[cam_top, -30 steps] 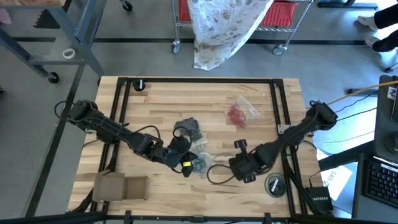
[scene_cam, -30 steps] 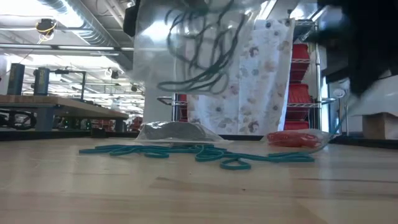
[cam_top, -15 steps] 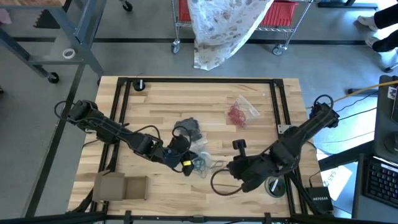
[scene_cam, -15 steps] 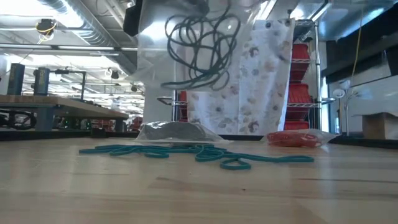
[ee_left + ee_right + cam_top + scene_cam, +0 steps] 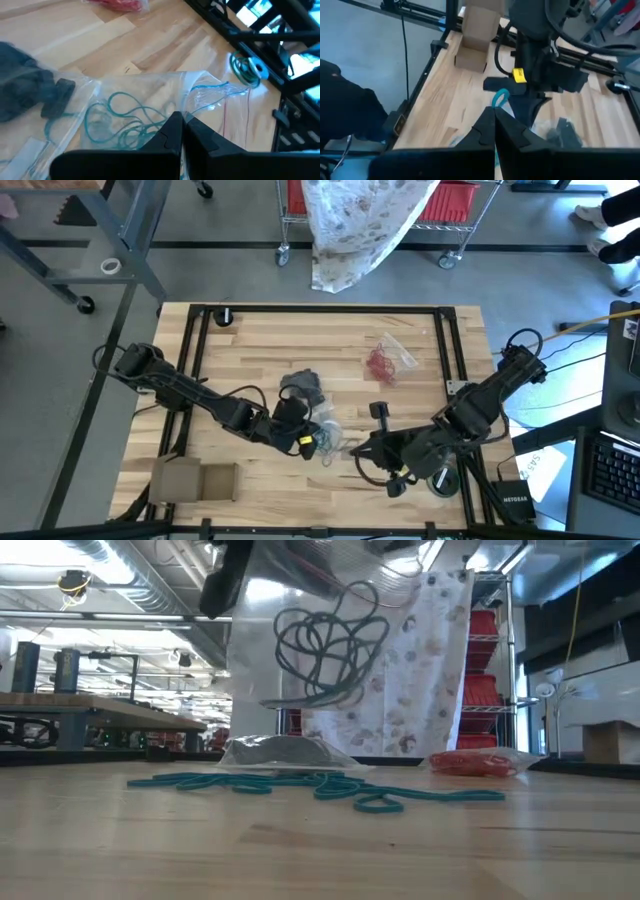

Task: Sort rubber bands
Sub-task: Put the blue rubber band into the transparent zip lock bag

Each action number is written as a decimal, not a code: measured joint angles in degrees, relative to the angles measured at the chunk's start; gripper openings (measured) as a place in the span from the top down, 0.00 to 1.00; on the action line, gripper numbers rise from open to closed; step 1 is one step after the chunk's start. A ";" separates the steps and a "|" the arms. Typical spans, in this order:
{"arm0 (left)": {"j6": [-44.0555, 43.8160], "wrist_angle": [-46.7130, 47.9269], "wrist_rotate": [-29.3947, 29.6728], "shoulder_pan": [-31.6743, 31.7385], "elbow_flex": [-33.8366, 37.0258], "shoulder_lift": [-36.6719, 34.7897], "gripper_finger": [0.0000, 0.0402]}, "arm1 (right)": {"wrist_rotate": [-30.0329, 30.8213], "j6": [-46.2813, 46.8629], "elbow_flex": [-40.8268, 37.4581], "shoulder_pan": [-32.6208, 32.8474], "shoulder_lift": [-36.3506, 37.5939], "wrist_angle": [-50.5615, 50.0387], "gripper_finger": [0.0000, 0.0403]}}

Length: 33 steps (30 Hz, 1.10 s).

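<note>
My left gripper [image 5: 312,442] [image 5: 182,125] is shut on a clear plastic bag [image 5: 330,650] with teal rubber bands [image 5: 130,120] inside. More teal bands [image 5: 320,785] lie loose on the table under the bag. My right gripper [image 5: 358,450] [image 5: 494,117] faces the left one from the table's right and is shut on one teal band [image 5: 500,95]. A bag of dark grey bands [image 5: 305,385] and a bag of red bands [image 5: 382,363] lie flat farther back on the table. My left gripper pinches the clear bag's upper edge [image 5: 192,107] between its two fingers. The bag hangs below the fingers, clear of the table, with the teal bands bunched in it [image 5: 330,650]. My right gripper pinches one teal band between its fingertips; a loop of it [image 5: 499,94] sticks out past the tips toward the left gripper.
A cardboard box [image 5: 195,480] sits at the near left corner. A round teal roll [image 5: 441,478] lies at the near right, close to the right arm. A black frame rail [image 5: 300,308] runs around the table top. Bare wood shows at the far left of the table.
The right arm has lifted well up and has left the low view. The bag in the left gripper hangs slightly lower than before, and the bands in it have bunched lower down.
</note>
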State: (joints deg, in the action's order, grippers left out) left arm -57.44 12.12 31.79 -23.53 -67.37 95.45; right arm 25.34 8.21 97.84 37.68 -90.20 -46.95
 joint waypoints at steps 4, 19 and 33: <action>0.72 -3.52 0.00 -0.02 0.00 0.02 1.00 | 0.00 -0.72 0.00 -1.15 -0.72 0.02 1.00; 5.44 -11.21 -0.65 -0.66 0.00 -1.71 1.00 | -3.16 -1.04 0.00 -4.33 -8.03 -3.59 1.00; 6.56 -12.55 -3.16 -1.40 0.00 -1.74 1.00 | -5.44 5.28 0.58 -7.42 -10.45 -6.95 0.74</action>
State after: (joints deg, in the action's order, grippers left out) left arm -50.87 -0.43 28.64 -24.93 -67.37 93.71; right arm 19.90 13.49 98.42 30.25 -100.65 -53.90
